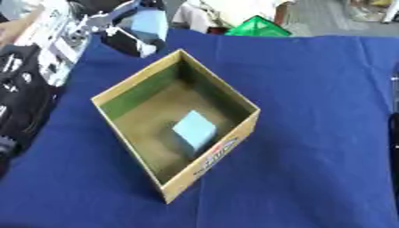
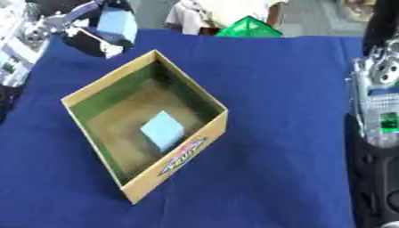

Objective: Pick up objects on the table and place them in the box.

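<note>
The left arm is a mix of black casing and pale silver-white panels with small dark printed marks, too blurred to read. Its left hand, just beyond the far corner of the box, is black with silver-white segments. On the far side of the box from that arm, the right arm shows silver metal links above black housing, with a small green patch and a blue-tinted panel.
</note>
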`<action>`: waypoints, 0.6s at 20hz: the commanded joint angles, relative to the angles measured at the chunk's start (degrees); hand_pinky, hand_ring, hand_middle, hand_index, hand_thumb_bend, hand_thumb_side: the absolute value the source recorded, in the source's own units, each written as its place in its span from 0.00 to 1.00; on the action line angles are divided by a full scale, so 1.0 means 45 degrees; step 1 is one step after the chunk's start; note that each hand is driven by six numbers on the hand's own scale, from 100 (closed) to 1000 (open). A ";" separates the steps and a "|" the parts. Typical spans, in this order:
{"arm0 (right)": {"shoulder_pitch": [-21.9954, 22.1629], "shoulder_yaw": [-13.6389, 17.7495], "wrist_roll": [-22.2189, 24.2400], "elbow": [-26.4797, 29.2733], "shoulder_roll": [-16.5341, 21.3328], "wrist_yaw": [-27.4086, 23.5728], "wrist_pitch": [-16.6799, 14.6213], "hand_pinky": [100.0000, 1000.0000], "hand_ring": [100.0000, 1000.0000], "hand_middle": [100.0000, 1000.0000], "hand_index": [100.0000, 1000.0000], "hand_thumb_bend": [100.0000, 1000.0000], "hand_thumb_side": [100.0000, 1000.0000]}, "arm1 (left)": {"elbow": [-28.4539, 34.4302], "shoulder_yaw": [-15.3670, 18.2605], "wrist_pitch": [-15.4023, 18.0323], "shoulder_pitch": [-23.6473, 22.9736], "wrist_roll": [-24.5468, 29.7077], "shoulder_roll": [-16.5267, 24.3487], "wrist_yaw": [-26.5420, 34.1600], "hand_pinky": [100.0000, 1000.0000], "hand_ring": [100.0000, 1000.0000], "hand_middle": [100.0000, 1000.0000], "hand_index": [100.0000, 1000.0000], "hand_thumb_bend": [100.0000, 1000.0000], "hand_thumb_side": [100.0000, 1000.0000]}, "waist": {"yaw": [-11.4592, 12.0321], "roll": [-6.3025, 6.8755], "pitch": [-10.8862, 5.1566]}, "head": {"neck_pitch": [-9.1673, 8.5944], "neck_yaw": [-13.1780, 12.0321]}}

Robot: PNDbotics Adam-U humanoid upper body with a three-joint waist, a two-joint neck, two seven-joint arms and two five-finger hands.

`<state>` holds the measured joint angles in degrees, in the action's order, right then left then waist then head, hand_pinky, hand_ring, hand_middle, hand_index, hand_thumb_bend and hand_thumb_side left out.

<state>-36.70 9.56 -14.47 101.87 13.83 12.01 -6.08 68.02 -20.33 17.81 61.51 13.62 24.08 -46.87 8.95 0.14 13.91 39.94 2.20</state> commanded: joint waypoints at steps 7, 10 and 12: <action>-0.0050 0.0149 -0.0075 0.0304 0.0248 0.0094 0.0107 0.77 0.82 0.53 0.81 0.36 1.00 | 0.3299 -0.1005 -0.0715 -0.1767 0.0851 0.0937 0.0937 0.44 0.59 0.52 0.70 0.19 0.26 | 0.0089 0.0019 -0.0199 | 0.0218 0.0266; -0.0052 0.0158 -0.0057 0.0272 0.0280 0.0064 0.0111 0.77 0.82 0.53 0.81 0.36 1.00 | 0.4021 -0.1239 -0.1084 -0.2230 0.1236 0.1038 0.0652 0.45 0.60 0.53 0.70 0.20 0.27 | 0.0102 0.0009 -0.0118 | 0.0251 0.0364; -0.0055 0.0164 -0.0048 0.0257 0.0292 0.0043 0.0114 0.77 0.82 0.53 0.81 0.36 1.00 | 0.4204 -0.1343 -0.1160 -0.2393 0.1365 0.1036 0.0555 0.45 0.60 0.53 0.70 0.21 0.27 | 0.0105 0.0001 -0.0077 | 0.0243 0.0373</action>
<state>-36.26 9.91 -14.71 102.03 13.89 12.03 -5.61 85.16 -26.44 12.99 49.99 19.27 27.27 -43.96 9.37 0.13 14.53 40.73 3.69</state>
